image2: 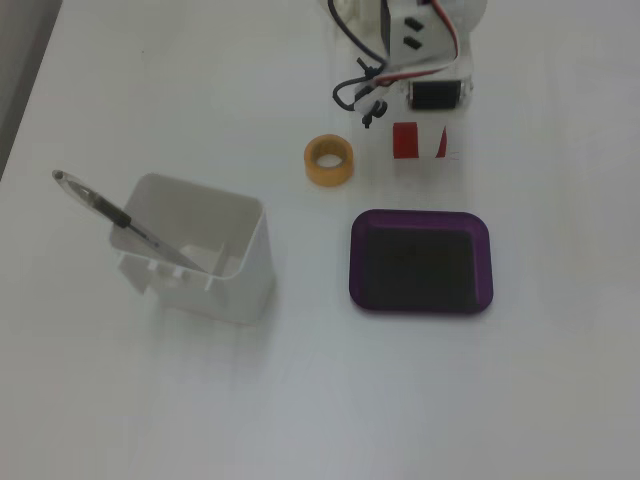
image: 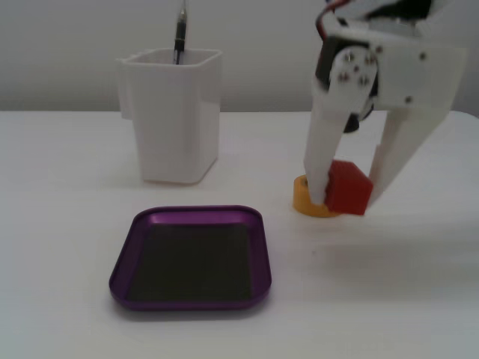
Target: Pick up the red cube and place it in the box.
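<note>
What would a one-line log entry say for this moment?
gripper: shut on red cube | cube: lifted off table | box: empty | phase: carry to box

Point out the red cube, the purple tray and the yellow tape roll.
red cube (image: 348, 187): a fixed view, its front face, between the fingers.
purple tray (image2: 421, 216): a fixed view, its far rim.
yellow tape roll (image2: 330, 173): a fixed view, its ring's top surface.

My counter (image: 67, 224) is plain matte white, evenly lit with only soft shadows. Behind its far edge I see a bare pale grey wall (image: 67, 45). In a fixed view from above, a dark strip (image2: 18, 70) runs beside the counter's left edge.
</note>
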